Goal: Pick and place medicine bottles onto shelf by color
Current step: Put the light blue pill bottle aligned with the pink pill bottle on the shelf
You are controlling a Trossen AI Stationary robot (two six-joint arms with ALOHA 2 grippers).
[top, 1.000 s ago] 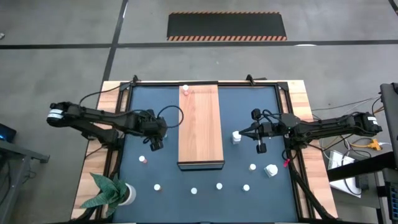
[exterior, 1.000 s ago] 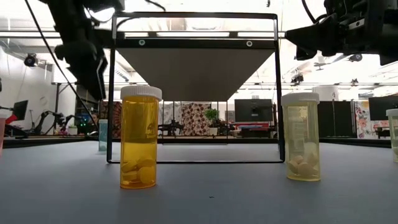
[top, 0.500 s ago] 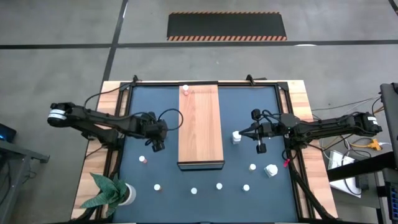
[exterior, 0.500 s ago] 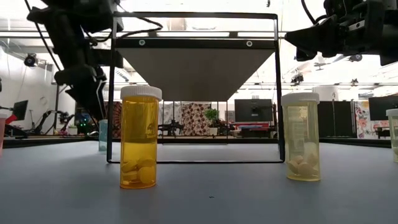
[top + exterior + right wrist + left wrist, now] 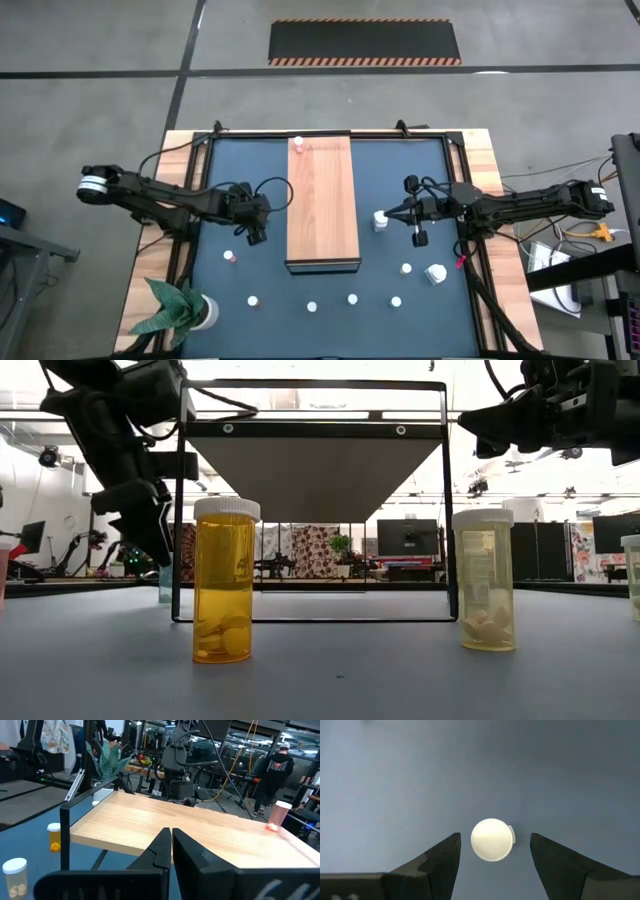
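On the dark mat left of the shelf, a small white-capped medicine bottle (image 5: 492, 840) stood upright, framed right between the spread fingers of the left pincer (image 5: 256, 236), which hung above it without touching. What a line-up! From the wrist camera the round white cap sat dead centre in the gap, jaws wide on both sides.

The long light-brown wooden shelf (image 5: 322, 200) ran down the middle of the worktop (image 5: 480, 150), and only one bottle was up there: a white-capped pink one (image 5: 298, 147) at its far end. So the job was barely started, I'd say. A white-capped pink bottle (image 5: 231, 258) waited left of the shelf's near end, another white one (image 5: 380, 220) stood by the shelf's right edge, and a scatter of white bottles (image 5: 352, 298) lined the near side of the mat, an amber one (image 5: 224, 582) and a pale yellow one (image 5: 486, 580) among them.

The right pincer (image 5: 390, 215) waited just beside that right-edge bottle, fingers pressed together on nothing.

Against a second ago, the left arm had shifted a touch toward the shelf and dropped lower in the table-level view, with its jaws spread much as they were. Right arm: no change. The potted green plant (image 5: 180, 308) stayed in its corner.
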